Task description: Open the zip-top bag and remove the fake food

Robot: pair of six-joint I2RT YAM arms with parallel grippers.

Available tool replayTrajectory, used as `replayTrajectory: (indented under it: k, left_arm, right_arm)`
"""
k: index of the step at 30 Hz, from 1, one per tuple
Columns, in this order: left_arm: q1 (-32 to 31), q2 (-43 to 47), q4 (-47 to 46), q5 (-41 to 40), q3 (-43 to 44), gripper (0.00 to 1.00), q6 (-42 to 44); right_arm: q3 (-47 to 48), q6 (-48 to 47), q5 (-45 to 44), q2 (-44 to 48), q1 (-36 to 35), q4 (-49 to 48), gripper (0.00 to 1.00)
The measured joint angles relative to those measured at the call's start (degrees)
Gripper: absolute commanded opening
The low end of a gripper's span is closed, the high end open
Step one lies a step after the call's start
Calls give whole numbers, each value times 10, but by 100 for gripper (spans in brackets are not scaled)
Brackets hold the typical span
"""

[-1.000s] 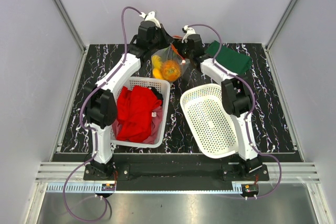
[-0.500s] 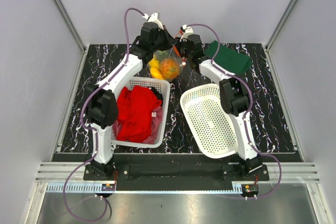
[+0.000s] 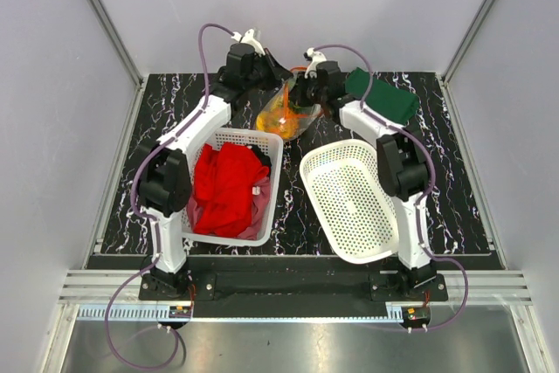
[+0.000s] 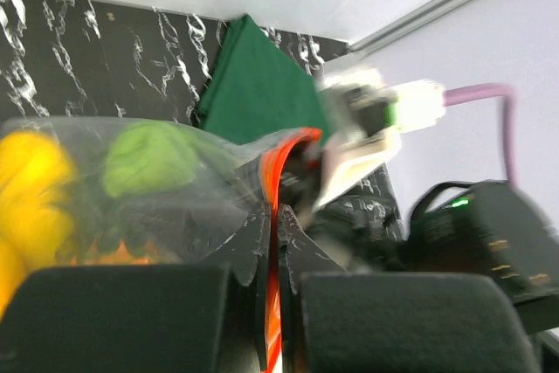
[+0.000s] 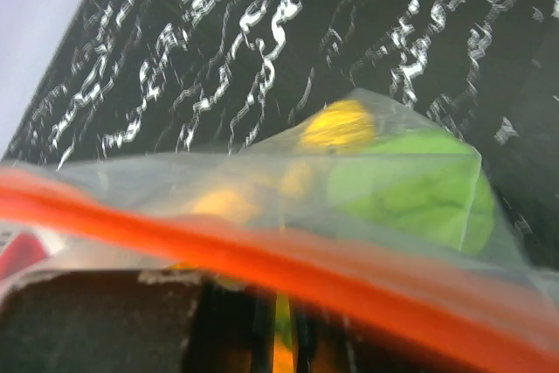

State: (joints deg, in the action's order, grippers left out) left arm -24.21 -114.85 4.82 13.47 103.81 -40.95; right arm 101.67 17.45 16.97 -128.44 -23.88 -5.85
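Top external: the bag [image 3: 285,113] is held up by the left gripper over the middle of the table's [image 3: 454,181] far edge, just beyond the basket [image 3: 262,139] with the red cloth [image 3: 229,185]; I can't tell whether its bottom brushes the table.
Left gripper [image 4: 278,281]: pads pressed together on the red strip [image 4: 272,207], pinching one lip of the mouth. I'd say it acts as an anchor, so the other arm can reach in.
Right gripper [image 5: 279,325]: jaws stand nearly together just under the strip, seemingly reaching in through the open mouth. The zip is already apart, and this looks like a reach for the fruit.
Fruit: all inside the bag, with a green piece [image 5: 410,194], a yellow one [image 4: 31,181] and something orange low down; nothing is out yet, and the mouth seems open.
Second basket [image 3: 306,168]: toward the table's near right corner, close to the bag, perhaps where the fruit will go.
Hard to see: both wrist views are smeared. The right pads sit half behind the strip, so the exact reach is unclear, and from above the arms cover the mouth.
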Motion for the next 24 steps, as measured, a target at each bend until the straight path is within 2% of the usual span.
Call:
replayTrajectory:
  k: [8, 18, 24]
  left_arm:
    - [13, 77, -67, 4, -115, 0, -124]
    - [5, 77, -143, 17, -109, 0, -295]
    - [-2, 79, -188, 8, -145, 0, -332]
  right_arm:
    - [65, -40, -30, 83, 0, 182, 18]
    - [203, -60, -39, 89, 0, 323, 25]
    - [229, -75, -40, 66, 1, 367, 34]
